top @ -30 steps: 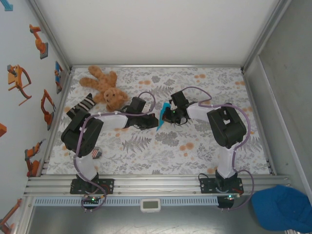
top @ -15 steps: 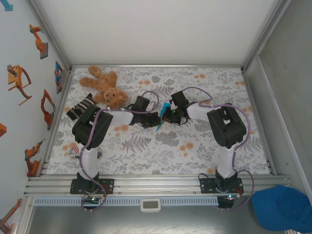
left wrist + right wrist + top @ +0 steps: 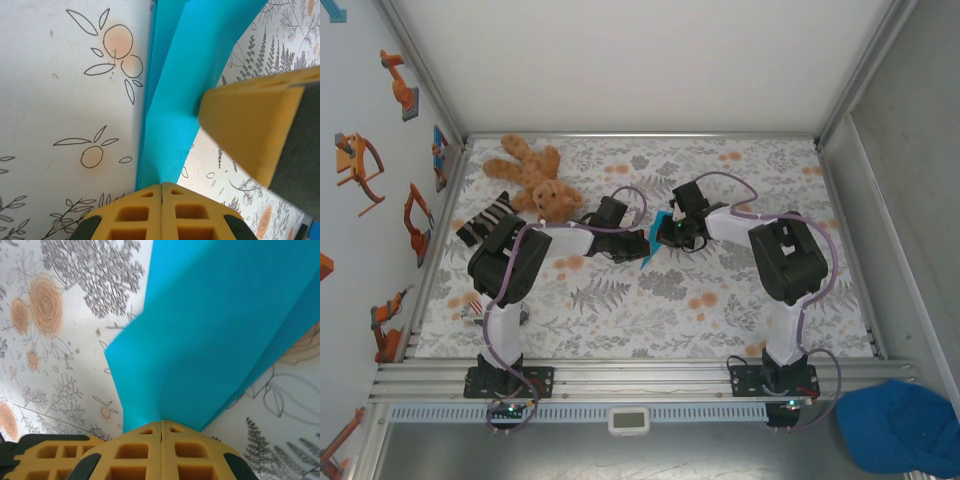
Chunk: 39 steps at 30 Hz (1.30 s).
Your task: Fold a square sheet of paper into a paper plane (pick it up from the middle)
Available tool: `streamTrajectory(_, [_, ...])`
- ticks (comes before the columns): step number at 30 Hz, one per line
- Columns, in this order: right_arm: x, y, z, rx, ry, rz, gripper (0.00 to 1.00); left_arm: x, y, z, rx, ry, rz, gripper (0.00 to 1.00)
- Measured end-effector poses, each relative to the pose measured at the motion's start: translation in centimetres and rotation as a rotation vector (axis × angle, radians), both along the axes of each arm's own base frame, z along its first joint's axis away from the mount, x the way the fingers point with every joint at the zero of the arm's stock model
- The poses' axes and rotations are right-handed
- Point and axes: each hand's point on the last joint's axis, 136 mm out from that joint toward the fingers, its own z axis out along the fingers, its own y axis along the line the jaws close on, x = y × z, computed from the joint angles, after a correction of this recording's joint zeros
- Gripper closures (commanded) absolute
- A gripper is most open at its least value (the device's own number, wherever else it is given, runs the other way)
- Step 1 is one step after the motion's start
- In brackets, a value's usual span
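The square sheet of paper (image 3: 651, 248) is folded into narrow cyan layers and stands on edge above the middle of the flowered table (image 3: 740, 310). I cannot tell whether it has the paper plane's shape. My left gripper (image 3: 640, 244) is shut on its lower left part. In the left wrist view the paper (image 3: 185, 75) rises straight out of the closed left gripper (image 3: 162, 186), with a right finger (image 3: 250, 125) beside it. My right gripper (image 3: 666, 231) pinches the paper from the right. In the right wrist view the paper (image 3: 215, 330) fans out of the closed right gripper (image 3: 161, 424).
A brown teddy bear (image 3: 533, 178) lies at the back left, with a striped black-and-white cloth (image 3: 485, 218) beside the left arm. A dark blue cap (image 3: 900, 425) sits off the table at the front right. Metal frame rails edge the table.
The left arm shifted slightly right and its shut gripper came down a little at the paper, which the right gripper was holding. The right gripper shifted slightly right and back.
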Motion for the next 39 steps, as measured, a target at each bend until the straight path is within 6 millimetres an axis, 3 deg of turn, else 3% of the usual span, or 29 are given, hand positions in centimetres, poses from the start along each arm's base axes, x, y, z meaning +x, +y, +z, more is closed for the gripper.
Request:
streamTrajectory(5, [1.7, -0.6, 0.7, -0.021, -0.043, 0.003, 1.00, 0.0, 0.0, 0.0, 0.000, -0.001, -0.002, 1.00])
streamTrajectory(14, [2.4, -2.4, -1.0, -0.067, -0.020, -0.007, 1.00, 0.0, 0.0, 0.0, 0.001, -0.002, -0.002, 1.00])
streamTrajectory(28, [3.3, -2.3, -1.2, -0.017, 0.033, 0.042, 1.00, 0.0, 0.0, 0.0, -0.001, -0.004, -0.003, 1.00])
streamTrajectory(39, [5.3, -3.0, -1.1, 0.044, 0.065, 0.047, 1.00, 0.2, 0.0, 0.0, 0.003, -0.014, 0.000, 1.00])
